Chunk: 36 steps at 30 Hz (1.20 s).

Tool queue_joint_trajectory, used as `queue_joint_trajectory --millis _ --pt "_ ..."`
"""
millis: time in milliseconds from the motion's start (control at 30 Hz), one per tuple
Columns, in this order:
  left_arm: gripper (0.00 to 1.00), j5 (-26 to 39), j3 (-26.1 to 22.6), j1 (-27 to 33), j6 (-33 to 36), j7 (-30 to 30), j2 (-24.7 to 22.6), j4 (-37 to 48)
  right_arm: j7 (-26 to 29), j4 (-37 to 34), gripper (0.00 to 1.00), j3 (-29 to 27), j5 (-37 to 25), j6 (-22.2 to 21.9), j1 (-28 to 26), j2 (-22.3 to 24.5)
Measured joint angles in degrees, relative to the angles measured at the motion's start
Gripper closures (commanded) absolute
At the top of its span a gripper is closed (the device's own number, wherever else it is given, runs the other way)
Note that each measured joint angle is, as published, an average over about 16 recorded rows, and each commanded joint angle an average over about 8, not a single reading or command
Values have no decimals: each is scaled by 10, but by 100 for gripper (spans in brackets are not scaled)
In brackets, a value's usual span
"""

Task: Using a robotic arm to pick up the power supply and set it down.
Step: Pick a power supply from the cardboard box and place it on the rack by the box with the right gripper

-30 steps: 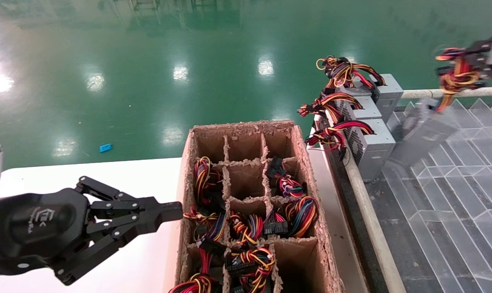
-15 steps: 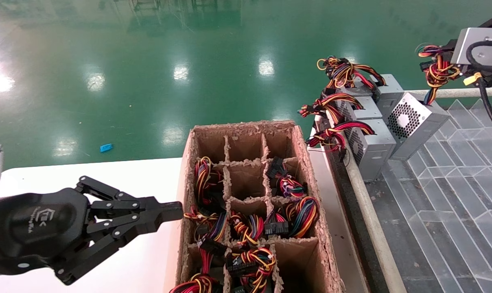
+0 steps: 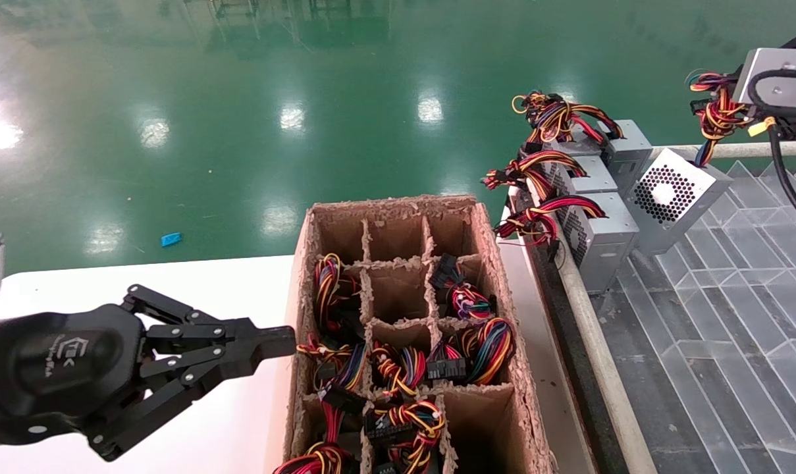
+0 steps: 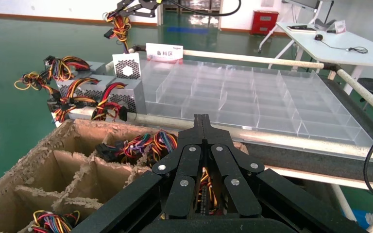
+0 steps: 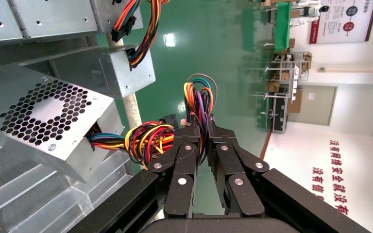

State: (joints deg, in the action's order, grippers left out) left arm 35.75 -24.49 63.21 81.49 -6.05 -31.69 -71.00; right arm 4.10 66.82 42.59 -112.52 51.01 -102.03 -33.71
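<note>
Closed tight with nothing between them, the jaws of the left gripper [image 3: 276, 342] sit parked at the near edge of the white table [image 3: 108, 283], fingertips almost at the wall of the cardboard divider box [image 3: 483, 263], whose cells hold loose wire bundles [image 3: 483, 345]. It looks idle, held clear so the other arm can work.

Farther off, three finished units [image 3: 598, 237] stand in a row against the rail, beside the clear compartment tray [image 3: 733, 316].

At the far right, the right gripper [image 5: 203, 127] of the robotic arm [image 3: 776, 82] is clamped on the wire bundle of the power supply [image 3: 677, 197], which hangs tilted by its cables, low over the tray just beside the row. Carrying by the wires likely suits the narrow fingers; the box may swing.

Only the right wrist view shows the pinch on the cables and the perforated fan face [image 5: 41, 109] close up; the head view shows both arms; the left wrist view gives the tray's full extent.
</note>
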Motion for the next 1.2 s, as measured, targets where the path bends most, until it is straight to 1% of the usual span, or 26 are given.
queue_joint_trajectory --millis 300,567,1000,1200 --pt "100 0 0 0 0 0 0 0 13 16 100 -4 -4 -15 12 10" --pt "100 0 0 0 0 0 0 0 28 31 100 -3 -9 -16 21 15" --pt "100 0 0 0 0 0 0 0 23 19 100 7 -16 -23 27 -13" --pt "100 0 0 0 0 0 0 0 24 13 100 8 -25 -26 24 -18"
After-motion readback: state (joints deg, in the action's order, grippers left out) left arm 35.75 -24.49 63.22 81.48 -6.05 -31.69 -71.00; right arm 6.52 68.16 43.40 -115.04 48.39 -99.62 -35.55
